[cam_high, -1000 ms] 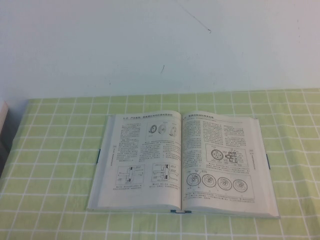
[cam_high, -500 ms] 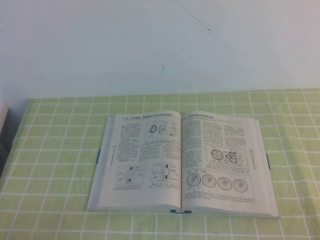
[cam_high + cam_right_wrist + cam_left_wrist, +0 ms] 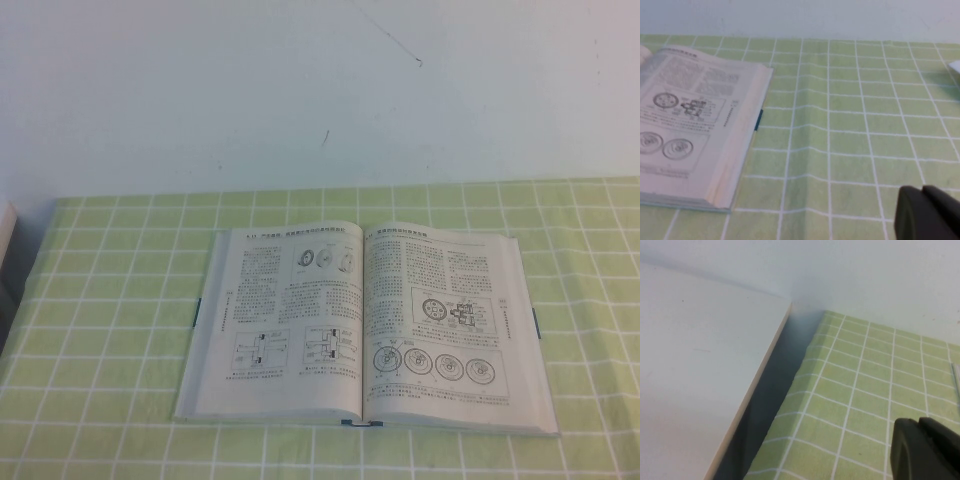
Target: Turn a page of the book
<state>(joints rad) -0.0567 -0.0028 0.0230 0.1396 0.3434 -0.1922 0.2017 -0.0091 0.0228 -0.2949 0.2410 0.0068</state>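
Note:
The book (image 3: 300,322) lies open and flat in the middle of the green checked cloth. Its right-hand leaf, the page (image 3: 445,330), shows text and a row of round wheel diagrams near its front edge. The page also shows in the right wrist view (image 3: 685,125), lying flat. My right gripper (image 3: 922,192) is shut and empty, low over the cloth to the right of the book and apart from it. My left gripper (image 3: 920,427) is shut and empty, over the cloth near the table's far left. Neither gripper shows in the high view.
A white board (image 3: 700,365) stands beside the table's left edge, with a dark gap between it and the cloth. A white wall rises behind the table. A small white object (image 3: 955,67) sits at the cloth's far right.

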